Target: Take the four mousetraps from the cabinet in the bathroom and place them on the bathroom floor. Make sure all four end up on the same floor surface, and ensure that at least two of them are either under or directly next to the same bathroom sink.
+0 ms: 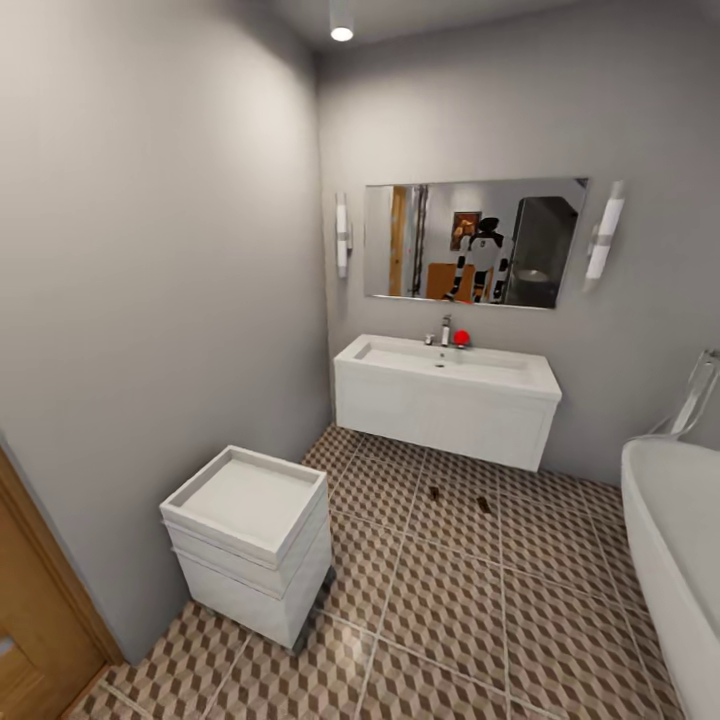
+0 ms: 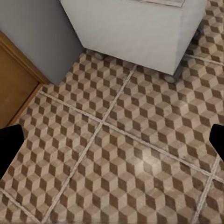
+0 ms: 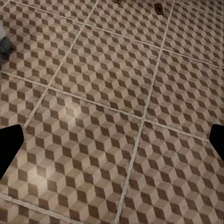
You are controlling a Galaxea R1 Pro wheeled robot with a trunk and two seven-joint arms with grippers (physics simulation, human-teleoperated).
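Two mousetraps (image 1: 434, 491) (image 1: 484, 504) lie flat on the bathroom floor (image 1: 450, 600), just in front of the sink (image 1: 445, 395), apart from each other; I see one (image 3: 159, 9) far off in the right wrist view too; white cube unit (image 1: 250, 540) stands by the left wall, bathtub (image 1: 675, 560) at right; left gripper (image 2: 112, 147) and right gripper (image 3: 112, 144) both hang spread wide over bare tiles, pinching nothing.

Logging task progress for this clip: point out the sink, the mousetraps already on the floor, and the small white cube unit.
sink (image 1: 520, 372): head view, bare basin rim.
left mousetrap (image 1: 434, 492): head view, its middle, on the tiles before the sink.
right mousetrap (image 1: 484, 504): head view, its middle.
white cube unit (image 1: 255, 565): head view, front wall.
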